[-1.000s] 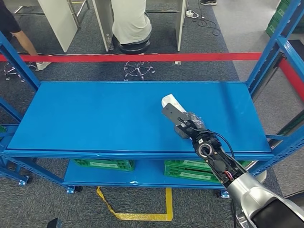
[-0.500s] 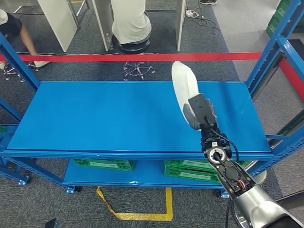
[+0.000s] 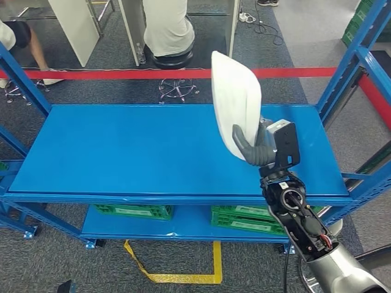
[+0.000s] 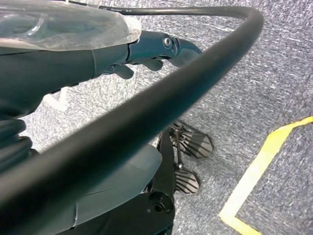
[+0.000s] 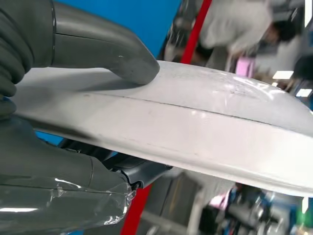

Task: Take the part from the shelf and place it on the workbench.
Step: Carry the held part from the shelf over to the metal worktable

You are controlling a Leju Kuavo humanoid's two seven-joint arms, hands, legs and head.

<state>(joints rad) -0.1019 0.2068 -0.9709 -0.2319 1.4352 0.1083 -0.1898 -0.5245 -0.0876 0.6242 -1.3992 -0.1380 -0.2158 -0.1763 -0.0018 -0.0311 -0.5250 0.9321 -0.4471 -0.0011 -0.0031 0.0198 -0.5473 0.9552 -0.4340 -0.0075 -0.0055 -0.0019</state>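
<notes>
The part [image 3: 235, 104] is a white, curved, flat panel. My right hand [image 3: 263, 146] grips it by its lower edge and holds it upright, lifted above the right half of the blue shelf board [image 3: 115, 146]. In the right wrist view the thick grey thumb [image 5: 110, 49] presses on one face of the part [image 5: 207, 122], and the darker fingers [image 5: 122, 169] lie under the other face. My left hand [image 4: 147, 49] hangs over the grey carpet, its dark fingers stretched out and holding nothing.
Blue uprights [image 3: 350, 67] frame the shelf on the right, and another upright [image 3: 23, 79] stands on the left. Green crates [image 3: 134, 211] sit on the lower board. A person on a stool [image 3: 168, 30] sits behind the red barrier tape [image 3: 138, 74]. Yellow tape [image 3: 184, 278] marks the near floor.
My right hand has raised the part from lying on the shelf board to standing upright above it. The person's leg at the far left has shifted.
</notes>
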